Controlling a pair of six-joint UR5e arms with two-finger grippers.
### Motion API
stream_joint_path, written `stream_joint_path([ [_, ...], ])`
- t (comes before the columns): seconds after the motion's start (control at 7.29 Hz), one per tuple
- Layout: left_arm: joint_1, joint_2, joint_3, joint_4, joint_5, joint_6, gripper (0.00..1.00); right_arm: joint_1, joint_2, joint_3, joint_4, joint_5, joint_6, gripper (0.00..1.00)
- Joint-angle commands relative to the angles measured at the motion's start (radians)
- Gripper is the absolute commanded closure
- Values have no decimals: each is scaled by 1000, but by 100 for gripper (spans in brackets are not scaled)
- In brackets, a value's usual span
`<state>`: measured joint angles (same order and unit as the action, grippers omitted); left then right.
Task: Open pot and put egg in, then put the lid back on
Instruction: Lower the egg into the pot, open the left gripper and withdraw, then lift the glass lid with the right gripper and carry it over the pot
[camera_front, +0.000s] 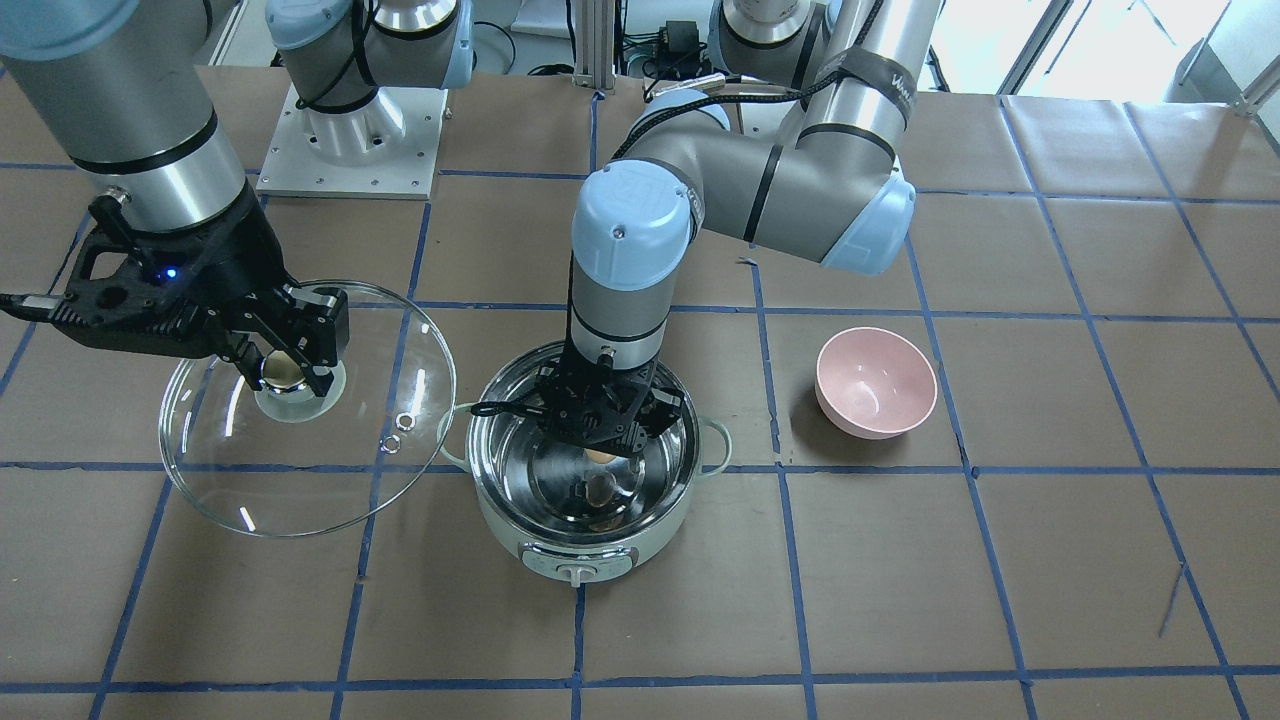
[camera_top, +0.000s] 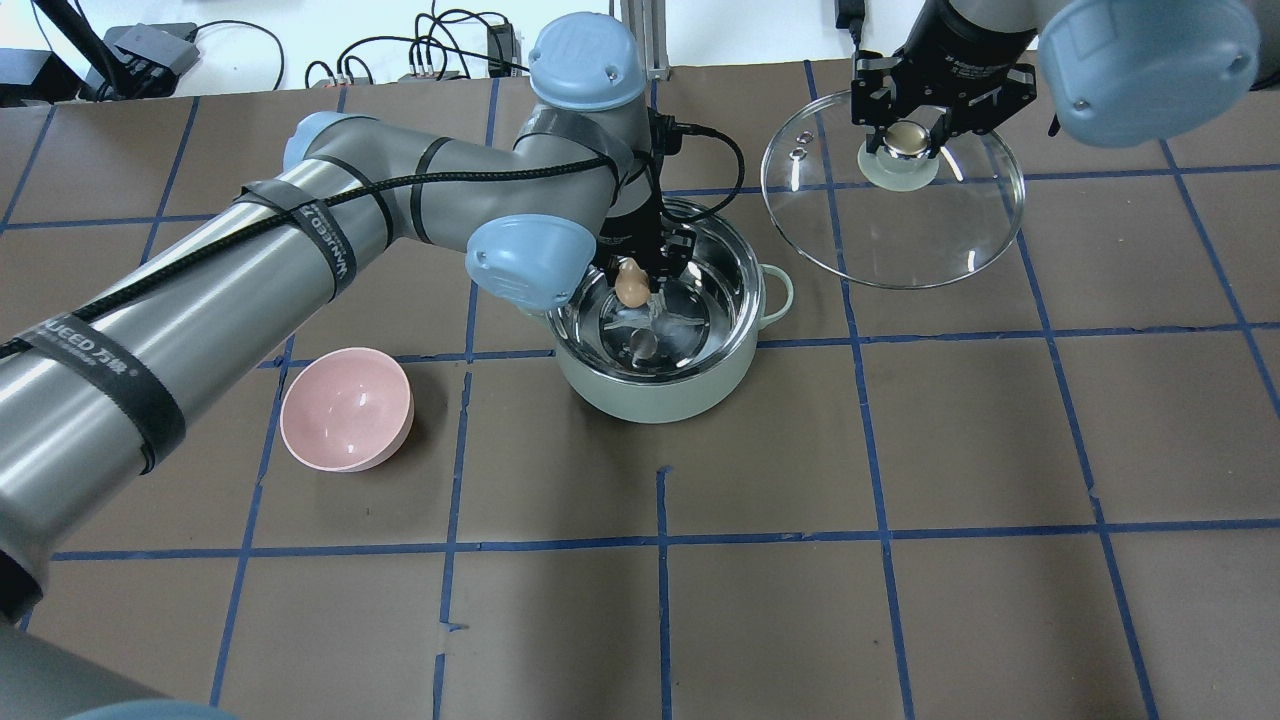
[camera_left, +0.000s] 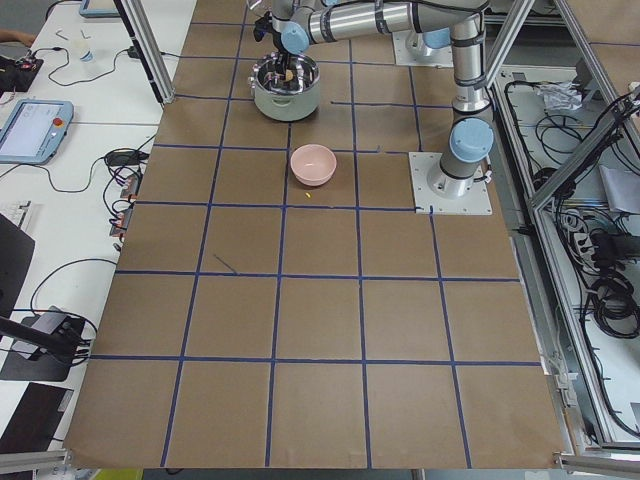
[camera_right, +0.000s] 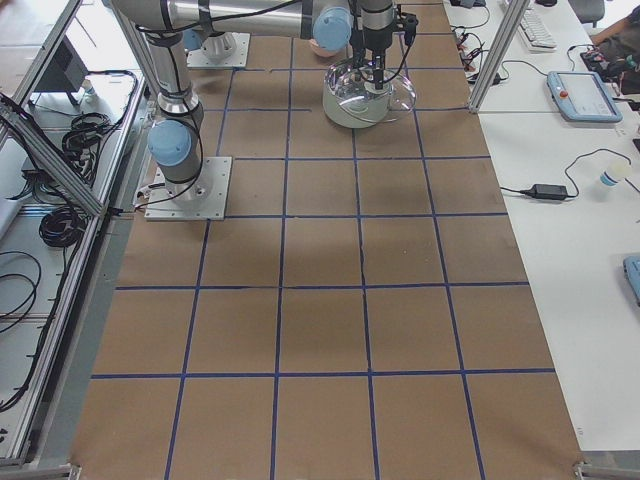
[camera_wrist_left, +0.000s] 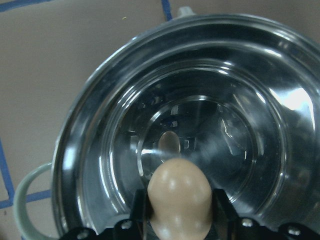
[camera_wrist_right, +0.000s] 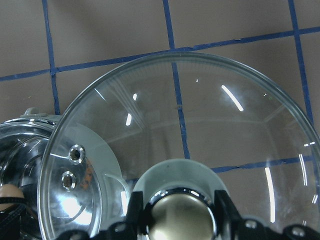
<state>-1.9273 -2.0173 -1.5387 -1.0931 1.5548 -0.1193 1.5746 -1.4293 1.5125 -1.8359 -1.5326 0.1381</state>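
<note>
Pink bowl (camera_top: 345, 410) nearest, on the bench (camera_top: 900, 500), toward the robot's left. Mint-green pot (camera_top: 650, 398) next, uncovered. Left gripper (camera_wrist_left: 181, 216) sits inside its rim, fingers (camera_wrist_left: 140, 212) clamped on the egg (camera_wrist_left: 180, 197). The left wrist view shows this grip and the egg's reflection in the steel floor; the front-facing view hides most of the egg beneath the wrist. Egg's long axis runs along the fingers, narrower end toward the pot floor, held clear of it. Lid (camera_top: 920, 235) farthest, tilted, to the right of the pot. Right gripper (camera_wrist_right: 182, 220) is closed on its knob (camera_wrist_right: 182, 217). The lid's low edge is held clear of the bench. Side views are too small to read either grip.
</note>
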Motion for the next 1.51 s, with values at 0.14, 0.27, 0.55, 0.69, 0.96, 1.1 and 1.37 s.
stream_joint_path([
  [0.14,4,32,3,-31,13,53,0,-2,0,2,3,-3,0,61],
  [0.27,55,114,-4,-174,13,69,0,2,0,3,3,-3,0,61],
  [0.55,180,266,23,-415,13,222,0,24,-8,21,3,-3,41,64],
  [0.69,218,354,23,-476,11,228,0,59,-6,32,0,0,99,65],
  [0.96,312,454,13,-562,55,233,0,152,10,31,-23,-8,164,65],
  [1.1,314,451,18,-557,77,224,0,194,36,26,-52,-8,254,65],
  [1.37,314,456,-7,-480,80,214,0,302,104,25,-140,-17,378,66],
])
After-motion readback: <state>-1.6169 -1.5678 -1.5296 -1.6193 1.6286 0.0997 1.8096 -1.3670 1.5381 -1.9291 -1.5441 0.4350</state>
